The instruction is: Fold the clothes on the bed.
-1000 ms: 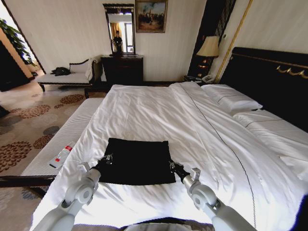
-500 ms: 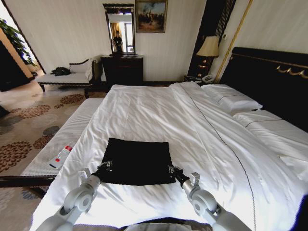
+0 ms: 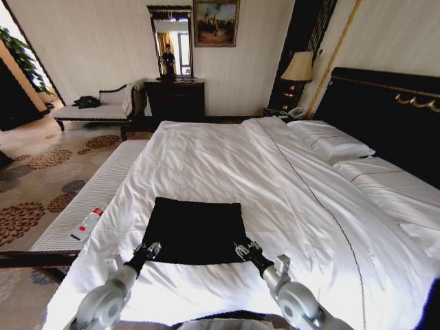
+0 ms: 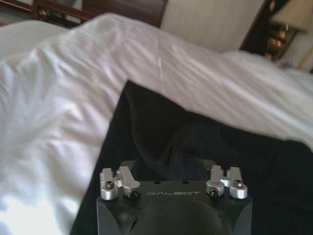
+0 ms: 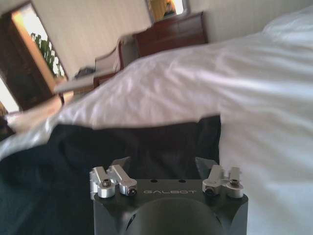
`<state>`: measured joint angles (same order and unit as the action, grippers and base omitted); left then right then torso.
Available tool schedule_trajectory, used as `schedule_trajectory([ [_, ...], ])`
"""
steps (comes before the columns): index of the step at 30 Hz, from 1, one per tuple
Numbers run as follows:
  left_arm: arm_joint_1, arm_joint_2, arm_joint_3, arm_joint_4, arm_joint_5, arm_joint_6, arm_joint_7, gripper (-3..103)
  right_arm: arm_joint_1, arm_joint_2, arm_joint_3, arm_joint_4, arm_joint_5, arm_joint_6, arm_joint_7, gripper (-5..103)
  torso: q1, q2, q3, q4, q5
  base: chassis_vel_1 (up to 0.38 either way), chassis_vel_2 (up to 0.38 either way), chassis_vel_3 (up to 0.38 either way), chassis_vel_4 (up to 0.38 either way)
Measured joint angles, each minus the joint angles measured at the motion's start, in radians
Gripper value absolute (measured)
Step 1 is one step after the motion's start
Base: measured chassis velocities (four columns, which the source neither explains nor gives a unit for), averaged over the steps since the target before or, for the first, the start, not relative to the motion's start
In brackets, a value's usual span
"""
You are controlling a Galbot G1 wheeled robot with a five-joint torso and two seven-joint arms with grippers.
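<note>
Head view puts both claws, left (image 3: 148,249) and right (image 3: 242,249), at the T-shirt's (image 3: 198,230) near corners, fingertips visible, both opening.

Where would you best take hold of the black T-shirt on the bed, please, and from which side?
Probably at the two near corners of the black T-shirt, coming from the near long side of the bed. It lies flat as a rectangle, and the left pincer and right pincer are already at those corners.

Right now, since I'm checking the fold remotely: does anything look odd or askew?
Nothing stands out. The black T-shirt lies as a neat flat rectangle on the bed, with the left gripper and right gripper at its near corners.
</note>
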<state>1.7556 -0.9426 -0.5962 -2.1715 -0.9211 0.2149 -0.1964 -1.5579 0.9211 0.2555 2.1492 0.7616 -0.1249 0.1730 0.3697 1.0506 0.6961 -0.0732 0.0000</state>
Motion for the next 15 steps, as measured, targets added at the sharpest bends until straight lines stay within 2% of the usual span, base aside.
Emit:
schedule_trajectory([
  [1, 0.0, 0.0, 0.0, 0.0, 0.0, 0.0, 0.0, 71, 0.0, 0.0, 0.0, 0.0, 0.0, 0.0, 0.0, 79, 0.0, 0.0, 0.0, 0.0, 0.0, 0.0, 0.0, 0.0, 0.0],
  [2, -0.021, -0.003, -0.014, 0.0, -0.025, 0.0, -0.006, 76, 0.022, -0.005, 0.013, 0.005, 0.041, -0.007, 0.011, 79, 0.0, 0.0, 0.0, 0.0, -0.0001, 0.0, 0.0, 0.0, 0.0],
  [3, -0.055, -0.003, -0.024, 0.002, -0.058, 0.003, -0.018, 81, 0.058, -0.011, 0.025, 0.004, 0.091, -0.018, 0.025, 84, 0.0, 0.0, 0.0, 0.0, 0.0, 0.0, 0.0, 0.0, 0.0],
  [4, -0.061, -0.002, -0.025, 0.004, -0.064, 0.004, -0.02, 81, 0.067, -0.013, 0.027, 0.002, 0.103, -0.021, 0.028, 89, 0.0, 0.0, 0.0, 0.0001, 0.0001, 0.0, 0.0, 0.0, 0.0],
  [6, -0.163, 0.015, -0.029, 0.038, -0.129, 0.015, -0.044, 92, 0.16, -0.031, 0.038, -0.032, 0.212, -0.055, 0.06, 98, 0.0, 0.0, 0.0, 0.0, 0.0, 0.0, 0.0, 0.0, 0.0],
  [7, -0.163, 0.015, -0.029, 0.038, -0.129, 0.015, -0.044, 92, 0.16, -0.031, 0.038, -0.032, 0.212, -0.055, 0.06, 98, 0.0, 0.0, 0.0, 0.0, 0.0, 0.0, 0.0, 0.0, 0.0],
  [9, -0.247, 0.038, -0.013, 0.087, -0.174, 0.024, -0.056, 99, 0.243, -0.047, 0.032, -0.075, 0.286, -0.078, 0.08, 100, 0.0, 0.0, 0.0, -0.0002, 0.0001, 0.0, 0.0, 0.0, 0.0],
  [11, -0.321, 0.058, 0.011, 0.149, -0.203, 0.032, -0.059, 100, 0.329, -0.056, 0.01, -0.131, 0.335, -0.095, 0.088, 100, 0.0, 0.0, 0.0, -0.0003, 0.0, 0.0, 0.0, 0.0, 0.0],
  [15, -0.393, 0.078, 0.035, 0.225, -0.212, 0.037, -0.044, 100, 0.431, -0.057, -0.028, -0.211, 0.377, -0.113, 0.093, 100, 0.0, 0.0, 0.0, -0.0001, -0.0002, 0.0, 0.0, 0.0, 0.0],
])
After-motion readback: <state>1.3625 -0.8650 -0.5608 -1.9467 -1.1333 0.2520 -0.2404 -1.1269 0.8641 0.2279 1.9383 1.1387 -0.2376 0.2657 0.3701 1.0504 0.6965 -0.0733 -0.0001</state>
